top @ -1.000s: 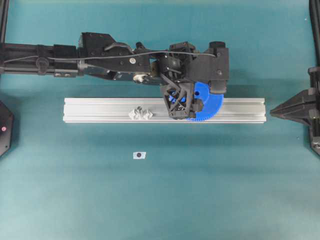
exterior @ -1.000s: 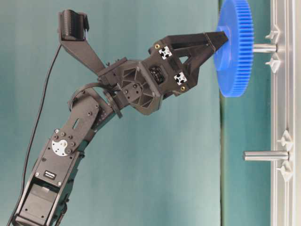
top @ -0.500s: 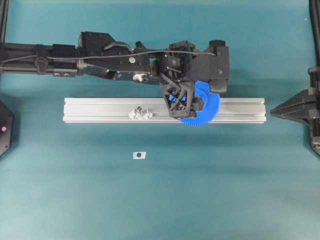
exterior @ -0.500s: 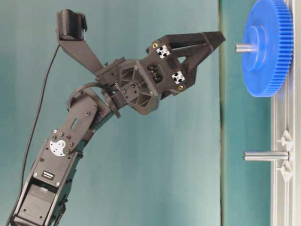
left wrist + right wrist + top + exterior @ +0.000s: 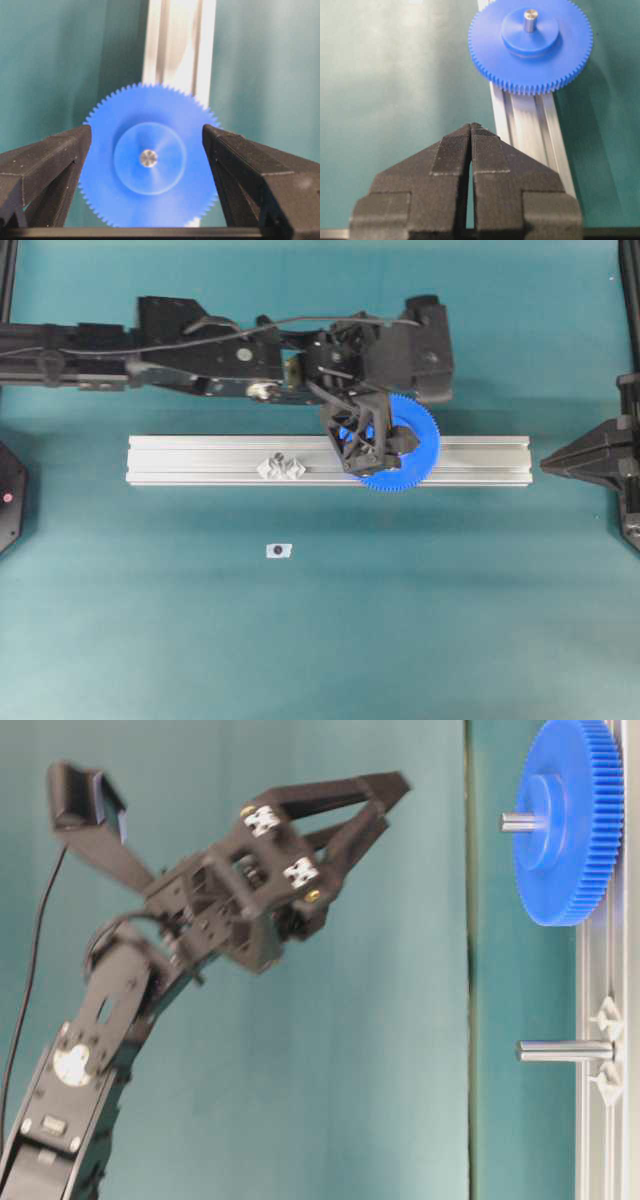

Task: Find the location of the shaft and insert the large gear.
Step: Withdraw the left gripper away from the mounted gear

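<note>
Overhead view. One ribbed aluminium rail [image 5: 200, 460] lay lengthwise on the matte teal worktop [image 5: 400, 620]. The gear [image 5: 415, 455], a bright blue plastic disc with fine teeth, sat on the rail, wider than it; the left pincer [image 5: 372, 447] above hid its hub and the shaft. One twin pin [image 5: 281, 457] stood end-on between clear diamond-shaped pieces, further left on the rail. One small white tag [image 5: 279, 550] with a dark dot lay on the worktop, well apart. The right pincer [image 5: 548, 462] was parked off the rail's right end, partly cut off by the frame.

Table-level view. This picture was turned sideways, with the rail [image 5: 598, 1120] running down the right edge. The gear [image 5: 570, 820] lay flat against the rail with the shaft [image 5: 518, 821], a thin grey metal pin, protruding through its raised round hub. The twin pin [image 5: 562, 1050] stood bare. The left pincer [image 5: 385, 802], black and motion-blurred, was spread open, empty and apart from the gear.

Left wrist view. Two black textured fingers [image 5: 45, 162] stood wide apart, holding nothing, framing the gear [image 5: 165, 200]; the shaft [image 5: 148, 158] tip showed as a bright dot in the hub. The picture was soft.

Right wrist view. Two ridged fingers [image 5: 450, 155] met at their tips, gripping nothing. The gear [image 5: 500, 52] sat threaded on the shaft [image 5: 530, 19] on the rail's [image 5: 535, 135] right half.
</note>
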Available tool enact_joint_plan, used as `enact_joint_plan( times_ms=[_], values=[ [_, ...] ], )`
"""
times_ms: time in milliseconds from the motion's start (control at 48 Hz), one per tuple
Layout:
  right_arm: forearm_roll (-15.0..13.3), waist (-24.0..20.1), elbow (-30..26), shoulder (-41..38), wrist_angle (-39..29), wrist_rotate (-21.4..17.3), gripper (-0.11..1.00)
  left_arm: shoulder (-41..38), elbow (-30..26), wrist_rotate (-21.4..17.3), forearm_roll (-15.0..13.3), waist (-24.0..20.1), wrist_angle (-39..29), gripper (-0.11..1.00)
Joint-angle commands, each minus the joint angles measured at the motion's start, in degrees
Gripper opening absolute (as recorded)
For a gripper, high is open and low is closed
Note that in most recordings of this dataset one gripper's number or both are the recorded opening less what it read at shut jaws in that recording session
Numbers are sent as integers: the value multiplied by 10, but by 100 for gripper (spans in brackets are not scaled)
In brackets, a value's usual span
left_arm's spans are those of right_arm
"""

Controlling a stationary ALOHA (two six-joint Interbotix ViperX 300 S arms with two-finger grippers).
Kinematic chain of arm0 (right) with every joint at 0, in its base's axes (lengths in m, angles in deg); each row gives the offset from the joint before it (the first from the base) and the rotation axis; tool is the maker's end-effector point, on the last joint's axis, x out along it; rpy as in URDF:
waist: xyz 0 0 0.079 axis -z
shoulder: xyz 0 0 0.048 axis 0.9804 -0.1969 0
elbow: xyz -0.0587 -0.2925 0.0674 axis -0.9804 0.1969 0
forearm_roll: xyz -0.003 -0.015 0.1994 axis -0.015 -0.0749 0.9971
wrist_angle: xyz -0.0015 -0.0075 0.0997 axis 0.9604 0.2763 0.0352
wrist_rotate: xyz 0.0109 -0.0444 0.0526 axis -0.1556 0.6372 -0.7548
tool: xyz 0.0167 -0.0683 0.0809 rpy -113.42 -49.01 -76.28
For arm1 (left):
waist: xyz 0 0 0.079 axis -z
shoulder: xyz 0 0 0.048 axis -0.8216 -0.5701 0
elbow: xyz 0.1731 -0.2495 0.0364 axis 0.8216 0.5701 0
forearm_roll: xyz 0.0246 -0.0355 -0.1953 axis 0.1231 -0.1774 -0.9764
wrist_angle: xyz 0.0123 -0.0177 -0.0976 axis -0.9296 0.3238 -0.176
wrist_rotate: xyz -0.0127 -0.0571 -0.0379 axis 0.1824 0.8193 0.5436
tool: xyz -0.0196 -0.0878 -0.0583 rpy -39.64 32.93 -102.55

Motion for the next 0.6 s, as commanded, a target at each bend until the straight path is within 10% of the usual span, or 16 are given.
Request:
enact_joint_plan(
  times_ms=[0,584],
  values=[
    [0,0,-6,-3,5,-5,2,42,8,7,1,2,10,91],
    [0,0,-4,1,4,-5,2,168,147,33,1,18,52,91]
  ],
)
